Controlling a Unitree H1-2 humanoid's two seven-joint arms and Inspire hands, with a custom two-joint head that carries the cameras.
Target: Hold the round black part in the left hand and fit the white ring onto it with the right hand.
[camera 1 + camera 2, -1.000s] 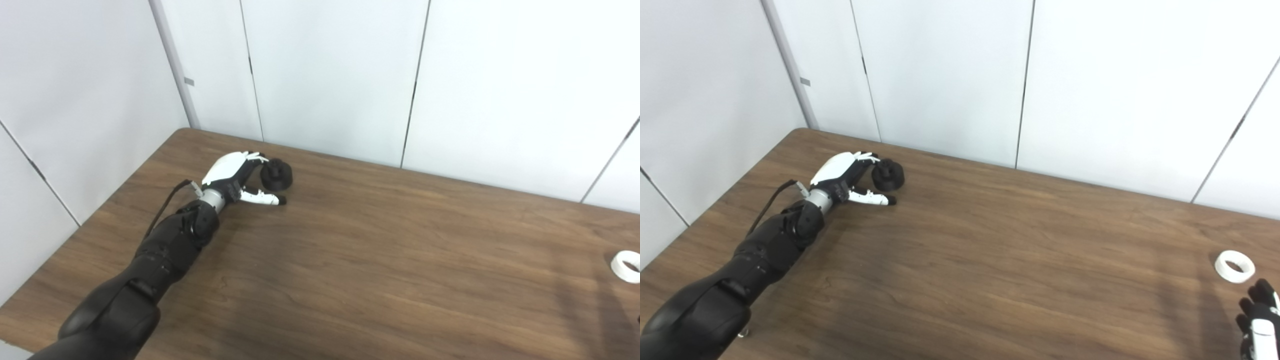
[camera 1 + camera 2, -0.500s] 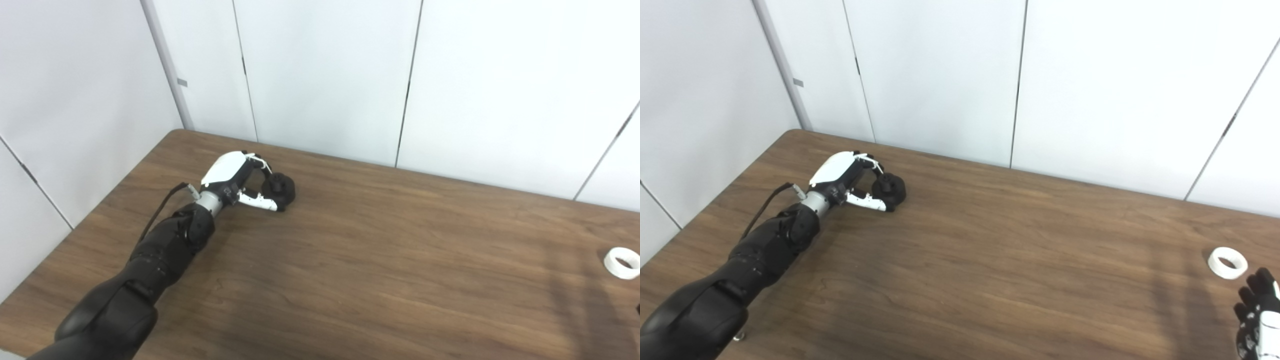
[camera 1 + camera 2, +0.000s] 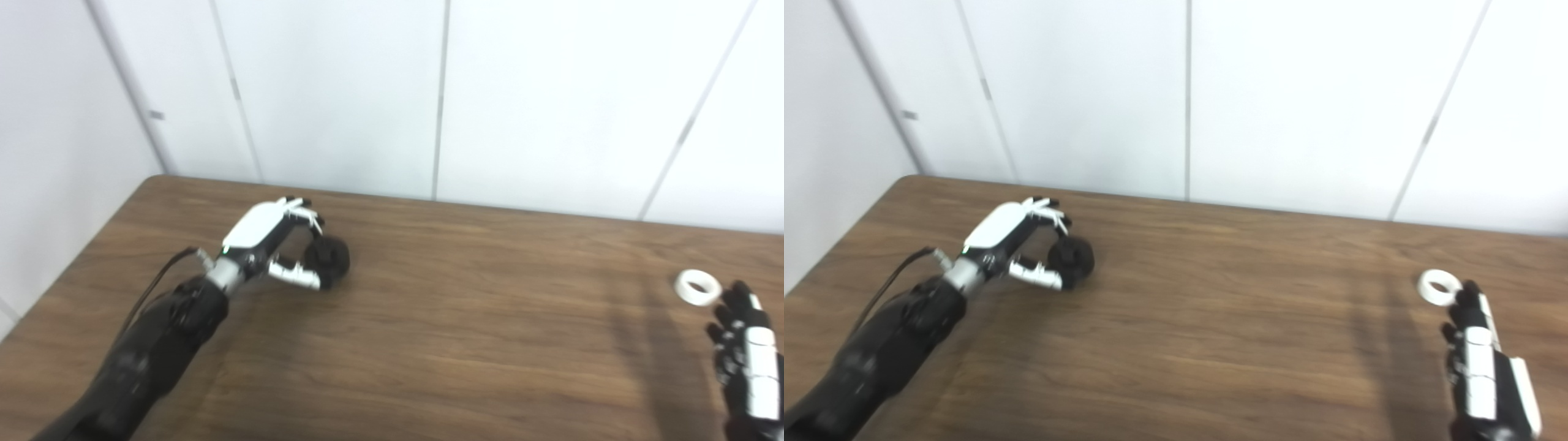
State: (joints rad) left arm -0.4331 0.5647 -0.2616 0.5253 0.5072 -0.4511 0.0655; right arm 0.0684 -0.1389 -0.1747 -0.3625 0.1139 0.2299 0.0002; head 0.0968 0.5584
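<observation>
The round black part (image 3: pixel 329 260) is at the table's far left, gripped between the fingers and thumb of my left hand (image 3: pixel 274 240), which is shut on it; it looks tilted, lifted a little off the wood. It also shows in the right eye view (image 3: pixel 1073 260). The white ring (image 3: pixel 697 287) lies flat on the table at the right. My right hand (image 3: pixel 744 352) is open with fingers stretched toward the ring, fingertips just short of it; in the right eye view (image 3: pixel 1479 355) they reach next to the ring (image 3: pixel 1439 286).
The brown wooden table (image 3: pixel 441 343) runs up to white wall panels at the back. Its left edge lies close beside my left arm.
The camera has swung right. My left hand has closed on the black part and tipped it up. My right hand has risen a little.
</observation>
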